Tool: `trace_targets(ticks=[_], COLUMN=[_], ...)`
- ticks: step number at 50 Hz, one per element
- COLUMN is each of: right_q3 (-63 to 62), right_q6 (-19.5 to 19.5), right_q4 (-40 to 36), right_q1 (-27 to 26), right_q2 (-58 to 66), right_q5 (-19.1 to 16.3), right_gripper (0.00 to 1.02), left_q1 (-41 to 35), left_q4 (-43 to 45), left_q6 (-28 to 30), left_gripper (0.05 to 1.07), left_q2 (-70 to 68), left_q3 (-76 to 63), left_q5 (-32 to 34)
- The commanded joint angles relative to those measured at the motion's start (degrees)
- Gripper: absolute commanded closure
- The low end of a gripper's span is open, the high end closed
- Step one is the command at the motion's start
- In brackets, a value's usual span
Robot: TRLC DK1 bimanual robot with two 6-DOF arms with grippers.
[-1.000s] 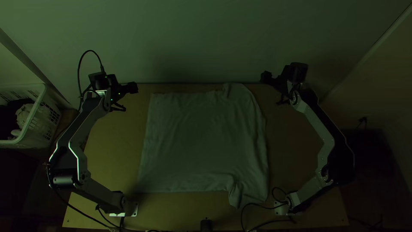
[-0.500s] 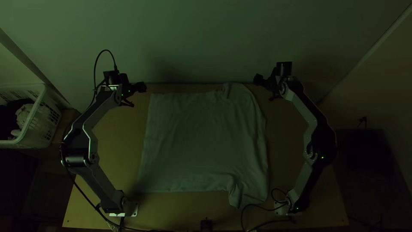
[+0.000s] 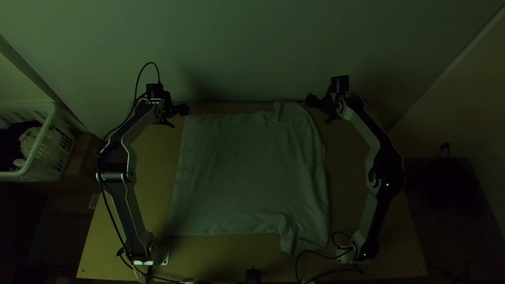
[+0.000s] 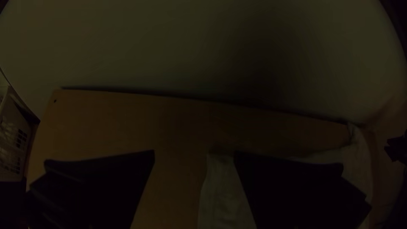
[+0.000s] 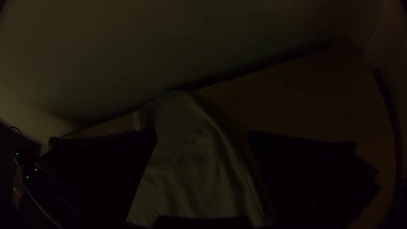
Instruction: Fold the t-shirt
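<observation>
Near edge of the table: my right arm's base is mounted beside a puckered corner of the t-shirt; the t-shirt lies spread across the middle of the table, its surface lightly creased; a white basket containing cloth stands off the table's left side; farther out, my left gripper is located near the t-shirt's far left corner, fingers spread; my right gripper is located near its far right corner, fingers likewise apart; a pale wall stands behind.

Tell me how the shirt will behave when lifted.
The shirt will probably droop floppily, since its edges already ripple and bunch at one sleeve. It looks thin, so likely light for its spread.
</observation>
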Motion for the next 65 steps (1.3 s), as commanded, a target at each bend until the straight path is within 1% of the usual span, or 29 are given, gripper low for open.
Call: trace_targets(ticks=[1,4,8,19,21,28,41,57,58,59,60,63,65], right_q3=[1.41,1.41,1.41,4.04,4.48,5.27,5.98,7.03,7.12,7.21,7.38,8.09,8.97], right_q6=[1.6,1.68,1.77,1.68,1.68,1.68,1.77,1.68,1.68,1.68,1.68,1.68,1.68], right_q4=[-0.76,-0.76,-0.85,-2.96,-3.4,-4.01,-4.19,-5.07,-5.16,-5.24,-5.42,-5.95,-6.83], right_q1=[0.36,0.54,0.63,0.72,0.72,0.72,0.98,1.51,1.6,1.6,1.68,1.68,1.68], right_q2=[1.68,1.77,1.95,3.79,4.15,4.76,5.82,6.87,6.96,7.05,7.22,7.66,8.28], right_q5=[0.03,0.03,0.11,0.55,0.64,0.9,0.9,1.96,2.05,2.05,2.13,2.4,2.93], right_gripper=[0.05,0.05,0.05,0.07,0.07,0.07,0.07,0.07,0.07,0.07,0.07,0.07,0.07], left_q1=[-0.91,-1.61,-2.23,-2.84,-2.93,-3.02,-3.19,-3.72,-3.81,-3.98,-3.98,-4.16,-4.16], left_q4=[-1.91,-3.4,-6.56,-7.62,-8.85,-10.78,-12.45,-15.09,-15.35,-15.62,-15.7,-15.53,-15.27], left_q6=[1.01,2.16,3.03,3.56,3.65,3.65,4.88,6.37,6.9,6.99,7.08,6.99,6.9], left_gripper=[0.17,0.17,0.17,0.17,0.18,0.3,0.3,0.3,0.33,0.38,0.45,0.77,0.93], left_q2=[3.03,4.79,6.99,8.75,9.45,10.5,11.29,12.7,12.7,12.7,12.7,12.7,12.7], left_q3=[3.94,6.14,9.39,12.65,13.7,15.19,15.19,15.02,14.93,14.84,14.84,14.84,14.76], left_q5=[-1.23,-4.13,-5.54,-5.54,-5.54,-5.54,-5.54,-5.63,-5.54,-5.63,-5.63,-5.63,-5.63])
